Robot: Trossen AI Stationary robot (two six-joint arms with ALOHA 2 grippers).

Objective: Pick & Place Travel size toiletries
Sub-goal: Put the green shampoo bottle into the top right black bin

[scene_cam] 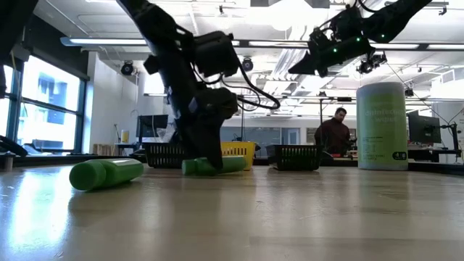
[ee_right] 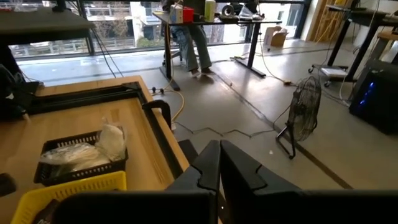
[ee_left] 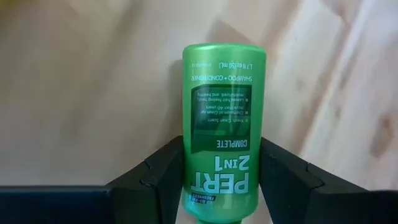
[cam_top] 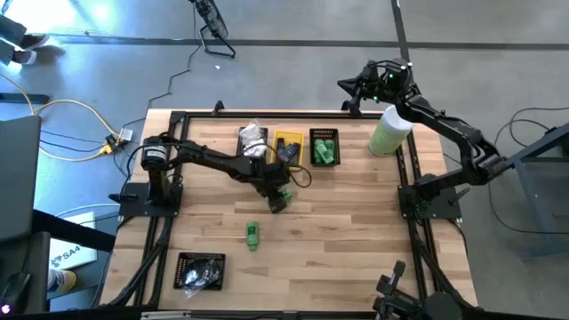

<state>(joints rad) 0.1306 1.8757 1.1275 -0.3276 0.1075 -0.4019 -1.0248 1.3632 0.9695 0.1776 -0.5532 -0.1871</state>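
I've got the left gripper (ee_left: 221,186) on a green bottle (ee_left: 224,124) just above the table (cam_top: 356,231) near centre. Its fingers (ee_left: 155,177) sit against both sides of the bottle, so I'd call it clamped and already lifted.

A second green bottle (cam_top: 252,235) lies loose at 7 o'clock from it, well apart.

At 12 o'clock sits the bin row: a black bin with green bottles (cam_top: 324,147), a yellow bin (cam_top: 287,147), and a black bin with white packets (cam_top: 253,142). One more black bin (cam_top: 200,269) sits at 7 o'clock, contents unclear.

My read: partly sorted, two green bottles left.

Right gripper (ee_right: 219,163) is parked off the far edge, fingers closed together, empty.
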